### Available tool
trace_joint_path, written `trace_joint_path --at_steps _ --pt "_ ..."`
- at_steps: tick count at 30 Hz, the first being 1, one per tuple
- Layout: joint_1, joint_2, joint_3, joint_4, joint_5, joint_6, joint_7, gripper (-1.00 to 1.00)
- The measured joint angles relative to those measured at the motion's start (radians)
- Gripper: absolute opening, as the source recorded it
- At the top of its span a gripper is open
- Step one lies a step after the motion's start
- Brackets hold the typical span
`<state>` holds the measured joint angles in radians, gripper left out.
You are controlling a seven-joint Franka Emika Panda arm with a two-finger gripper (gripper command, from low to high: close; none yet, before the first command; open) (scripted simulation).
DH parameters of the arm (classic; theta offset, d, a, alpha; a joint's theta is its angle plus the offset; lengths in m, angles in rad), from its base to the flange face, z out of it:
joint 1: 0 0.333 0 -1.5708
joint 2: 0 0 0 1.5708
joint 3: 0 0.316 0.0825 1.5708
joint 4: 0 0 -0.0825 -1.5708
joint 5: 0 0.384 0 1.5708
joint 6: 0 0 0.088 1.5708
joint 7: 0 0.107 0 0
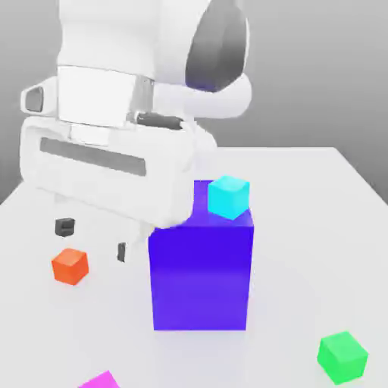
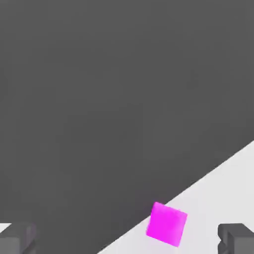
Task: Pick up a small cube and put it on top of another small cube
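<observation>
The white counter (image 1: 318,227) carries every item in the scene and extends to the edges of the exterior view. The white robot arm (image 1: 129,98) occupies the upper portion toward the exterior view's left, with its hand body leaning down over the counter.

A large blue block (image 1: 201,276) stands upright on the counter near the centre, just beside the hand body. A small cyan cube (image 1: 228,197) rests on the top face of the blue block, near that face's far edge toward the exterior view's right.

The pincer (image 1: 92,239) hangs below the hand body. Its two dark fingers (image 1: 65,226) are spread apart and hold nothing. In the hand view the fingertips (image 2: 237,238) appear at opposite lower corners with open space between them.

A small green cube (image 1: 342,356) sits on the counter toward the exterior view's lower right, well apart from the blue block. A small orange cube (image 1: 70,266) sits on the counter toward the exterior view's left, near the pincer but not touching it. A small magenta cube (image 1: 100,381) lies at the lower edge of the exterior view, partly cut off. In the hand view the magenta cube (image 2: 166,223) lies on the counter (image 2: 218,198) between the two fingertips, nearer one of them.
</observation>
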<state>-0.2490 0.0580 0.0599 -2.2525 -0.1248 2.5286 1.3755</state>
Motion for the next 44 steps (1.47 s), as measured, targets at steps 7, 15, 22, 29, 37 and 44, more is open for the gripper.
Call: trace_joint_path --at_steps 7,15,22,29,37,44 --pt "-0.019 0.246 -0.021 0.012 0.057 0.073 0.104 0.00" --pt "-0.025 0.484 -0.030 0.049 0.085 0.217 0.138 -1.00" --pt "-0.028 0.459 -0.028 0.044 0.087 0.198 0.137 -1.00" --pt "0.060 0.290 0.064 -0.017 0.068 0.087 0.117 -1.00" --pt "0.265 0.197 0.250 -0.099 -0.006 0.066 0.096 -1.00" --pt "0.381 0.310 0.243 -0.089 -0.118 0.156 0.155 1.00"
